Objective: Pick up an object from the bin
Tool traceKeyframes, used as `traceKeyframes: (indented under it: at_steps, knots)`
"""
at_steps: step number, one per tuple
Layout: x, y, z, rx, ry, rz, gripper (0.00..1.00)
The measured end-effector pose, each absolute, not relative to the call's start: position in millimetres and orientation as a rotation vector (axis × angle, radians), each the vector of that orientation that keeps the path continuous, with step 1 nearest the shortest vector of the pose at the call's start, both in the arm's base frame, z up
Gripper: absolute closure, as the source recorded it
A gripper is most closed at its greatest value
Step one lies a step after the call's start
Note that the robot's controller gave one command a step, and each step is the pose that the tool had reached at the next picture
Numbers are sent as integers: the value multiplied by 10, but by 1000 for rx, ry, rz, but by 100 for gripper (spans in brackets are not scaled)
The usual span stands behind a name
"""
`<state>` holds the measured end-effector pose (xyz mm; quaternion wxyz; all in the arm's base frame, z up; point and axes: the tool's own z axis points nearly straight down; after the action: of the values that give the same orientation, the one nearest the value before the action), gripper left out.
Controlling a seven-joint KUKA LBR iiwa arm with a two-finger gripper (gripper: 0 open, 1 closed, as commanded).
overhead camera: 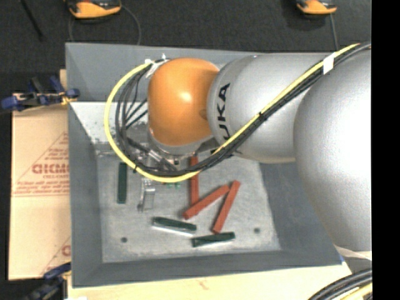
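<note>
lone bar left | tool just right | bar heap right of tool

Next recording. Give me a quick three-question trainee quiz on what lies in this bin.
1. Multiple choice: the lone stick on the left of the bin floor is A red, B dark green, C yellow.
2. True or false: the orange wrist cover hangs over the bin's lower right corner.
3. What colour is the lowest stick in the view?
Key: 1 B; 2 false, it hangs over the upper left part; 3 dark green.
</note>
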<state>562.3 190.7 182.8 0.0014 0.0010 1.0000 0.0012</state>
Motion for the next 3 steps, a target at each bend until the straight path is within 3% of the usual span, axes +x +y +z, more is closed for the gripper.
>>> traceKeyframes:
  at_steps: [1,2,3]
  knots:
    - [5037,1261,662,-188,3143,-5,0]
    - [5230,414,729,-47,3137,-4,0]
    - [5221,470,728,-53,3139,2,100]
